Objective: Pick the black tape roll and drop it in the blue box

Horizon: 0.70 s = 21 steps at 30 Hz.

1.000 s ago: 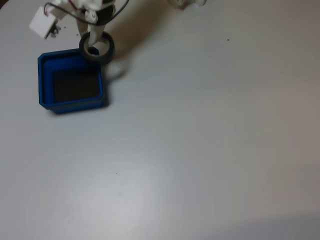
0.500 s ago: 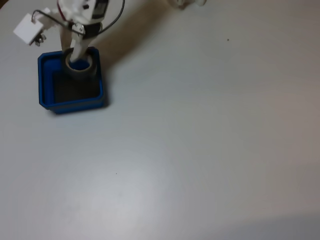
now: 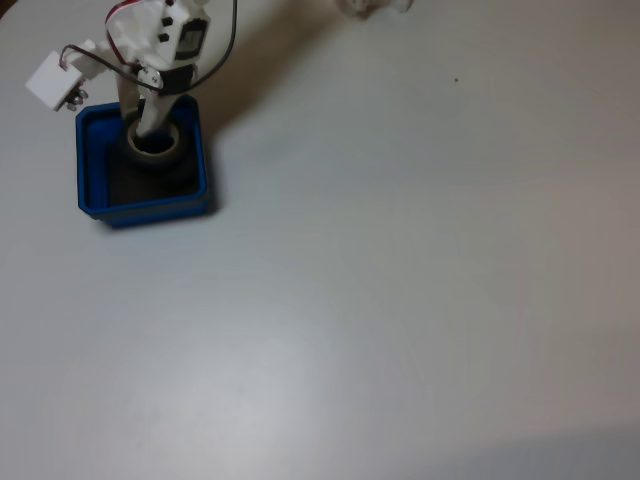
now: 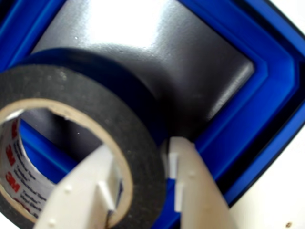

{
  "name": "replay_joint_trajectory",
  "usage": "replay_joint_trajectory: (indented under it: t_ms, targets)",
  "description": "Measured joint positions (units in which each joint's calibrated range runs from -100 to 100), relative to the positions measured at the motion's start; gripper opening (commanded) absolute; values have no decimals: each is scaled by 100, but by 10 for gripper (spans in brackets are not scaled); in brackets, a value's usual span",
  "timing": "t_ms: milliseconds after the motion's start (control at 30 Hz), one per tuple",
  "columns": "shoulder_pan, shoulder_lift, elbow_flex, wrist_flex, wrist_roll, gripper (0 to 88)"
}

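Observation:
The black tape roll (image 3: pixel 172 149), a black ring with a pale core, hangs inside the far half of the blue box (image 3: pixel 140 210) at the upper left of the fixed view. My gripper (image 3: pixel 150 135) reaches down onto it from above. In the wrist view the tape roll (image 4: pixel 95 100) fills the left side over the dark floor of the blue box (image 4: pixel 271 105). My gripper (image 4: pixel 140 152) is shut on the roll's wall, one white finger inside the ring and the other (image 4: pixel 183 176) outside it. Whether the roll touches the floor I cannot tell.
A white block (image 3: pixel 55 78) on a wire sticks out from the arm past the box's far left corner. A white object (image 3: pixel 375 5) sits at the top edge. The pale table (image 3: pixel 400 280) stretches open to the right and front.
The gripper carried the roll from above the box's far right corner leftward and down into the box over the last second; in the last half second it sank slightly lower.

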Motion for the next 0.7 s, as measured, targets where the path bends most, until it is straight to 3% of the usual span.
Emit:
replay_joint_trajectory:
  t_ms: [700]
  targets:
    - [30, 237, 9, -419, 8, 10]
